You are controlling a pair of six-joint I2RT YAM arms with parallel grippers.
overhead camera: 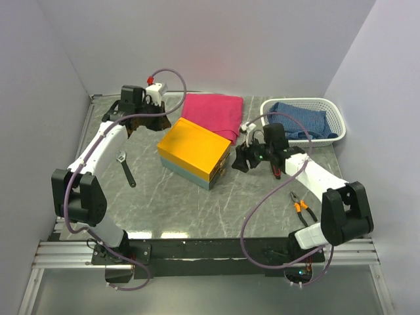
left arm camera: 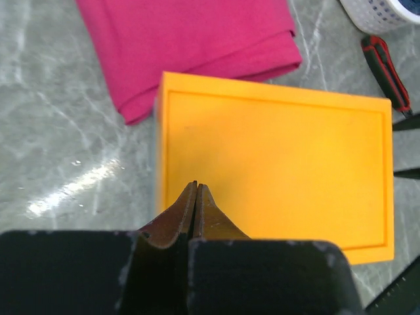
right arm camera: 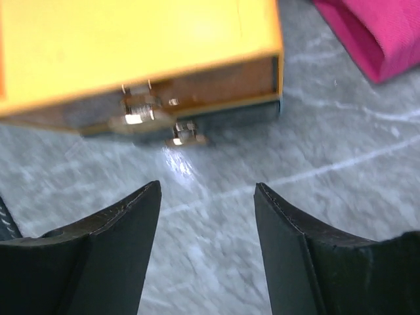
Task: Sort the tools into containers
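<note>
Pressing tip to tip, the left pincer (left arm camera: 197,195) was seen closed on nothing, held above the near edge of the orange-topped box (left arm camera: 275,170). Beyond that pincer, past the far edge of the box, the pink cloth (left arm camera: 190,46) was spread on the grey marbled table (overhead camera: 197,210). To the pincer's far right, a red-and-black tool handle (left arm camera: 387,69) lay close to the rim of the white basket (left arm camera: 380,16). The dark wrench (overhead camera: 125,168) was found behind the left pincer, on the table beside that arm and apart from the box.

The right pincer (right arm camera: 207,190) was held low over the table, its jaws spread apart and nothing gripped between them. Straight ahead of it stood one side of the box, where a small metal latch (right arm camera: 141,118) was fitted; no contact with the box was seen. The orange-handled pliers (overhead camera: 300,205) lay well behind this pincer, near its arm's base. The blue cloth (overhead camera: 298,118) was seen inside the basket, behind the pincer on the far side of its arm.
</note>
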